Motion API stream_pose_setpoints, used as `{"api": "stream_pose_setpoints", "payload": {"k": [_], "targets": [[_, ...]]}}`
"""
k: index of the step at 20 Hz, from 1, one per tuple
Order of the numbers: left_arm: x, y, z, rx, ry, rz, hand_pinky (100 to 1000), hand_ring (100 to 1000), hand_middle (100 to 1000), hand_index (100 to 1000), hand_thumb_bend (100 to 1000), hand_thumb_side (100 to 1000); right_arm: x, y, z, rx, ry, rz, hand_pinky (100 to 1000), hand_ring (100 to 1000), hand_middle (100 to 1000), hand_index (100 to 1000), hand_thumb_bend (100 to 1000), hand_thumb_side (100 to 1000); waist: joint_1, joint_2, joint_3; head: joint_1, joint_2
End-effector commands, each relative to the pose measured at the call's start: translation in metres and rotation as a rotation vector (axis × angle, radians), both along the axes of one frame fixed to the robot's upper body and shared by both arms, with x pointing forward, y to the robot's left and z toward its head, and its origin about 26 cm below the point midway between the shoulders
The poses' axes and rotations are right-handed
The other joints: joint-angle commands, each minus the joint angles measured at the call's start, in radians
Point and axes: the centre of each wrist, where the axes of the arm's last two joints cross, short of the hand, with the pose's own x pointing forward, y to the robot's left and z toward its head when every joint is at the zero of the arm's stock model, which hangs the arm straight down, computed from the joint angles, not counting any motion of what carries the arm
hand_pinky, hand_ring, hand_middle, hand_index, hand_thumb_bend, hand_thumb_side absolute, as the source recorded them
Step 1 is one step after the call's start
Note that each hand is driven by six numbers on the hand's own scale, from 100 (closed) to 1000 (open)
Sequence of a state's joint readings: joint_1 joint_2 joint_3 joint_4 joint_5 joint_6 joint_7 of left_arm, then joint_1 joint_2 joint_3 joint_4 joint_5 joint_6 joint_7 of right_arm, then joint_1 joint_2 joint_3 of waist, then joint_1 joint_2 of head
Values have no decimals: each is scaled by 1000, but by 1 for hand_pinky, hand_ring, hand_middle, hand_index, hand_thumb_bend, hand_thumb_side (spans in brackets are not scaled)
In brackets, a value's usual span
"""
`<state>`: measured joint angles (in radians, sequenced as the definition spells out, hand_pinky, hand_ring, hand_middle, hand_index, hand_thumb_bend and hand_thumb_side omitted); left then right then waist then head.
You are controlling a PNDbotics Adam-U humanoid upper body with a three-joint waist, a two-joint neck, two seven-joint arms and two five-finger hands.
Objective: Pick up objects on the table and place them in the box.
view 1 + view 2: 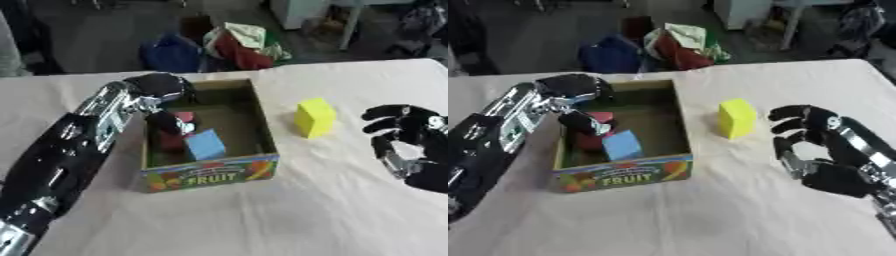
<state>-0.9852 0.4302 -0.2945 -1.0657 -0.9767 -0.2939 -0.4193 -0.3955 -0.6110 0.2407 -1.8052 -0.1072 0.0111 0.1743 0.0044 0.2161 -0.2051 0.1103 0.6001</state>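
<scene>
The yellow plastic block (736, 118) stands upright on the white tablecloth (710, 210), between the open cardboard fruit box (214, 172) and the right hand (820, 145), whose fingers are spread, holding nothing. The left hand (168, 125) reaches into the box, its fingers curled at a red block (171, 141); a blue cube (204, 145) lies beside it.

Two views, both from the robot's head, looking moderately down and forward onto the bench (332, 210). Close range: the box (213, 172) sits mid-frame and the arms enter from the lower corners. Floor and clutter show past the far edge. Both views share nearly the whole scene. The right eye view sits slightly to the right: the box (623, 177) and yellow block (737, 118) fall further left in it, and more of the right robot hand (820, 150) shows.
</scene>
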Motion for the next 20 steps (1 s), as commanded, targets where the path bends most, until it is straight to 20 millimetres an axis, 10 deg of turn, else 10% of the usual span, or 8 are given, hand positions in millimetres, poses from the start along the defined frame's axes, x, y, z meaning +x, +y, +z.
{"api": "stream_pose_setpoints", "payload": {"k": [1,11,20], "targets": [[-7,13,33,-71,-100,16,759,717,738,837,361,714,1,-6,8,-15,-24,-17,659,766,778,844,100,249,-5,-21,6,-8,-7],[-52,42,70,-437,-248,-27,725,671,702,828,404,811,6,-27,34,-137,-79,-74,671,780,792,857,151,262,-25,-41,81,-44,12],[-105,64,50,-758,-240,-20,694,636,670,823,354,833,24,-51,55,-329,-121,-147,705,826,828,878,290,276,-47,-40,172,-99,23]]}}
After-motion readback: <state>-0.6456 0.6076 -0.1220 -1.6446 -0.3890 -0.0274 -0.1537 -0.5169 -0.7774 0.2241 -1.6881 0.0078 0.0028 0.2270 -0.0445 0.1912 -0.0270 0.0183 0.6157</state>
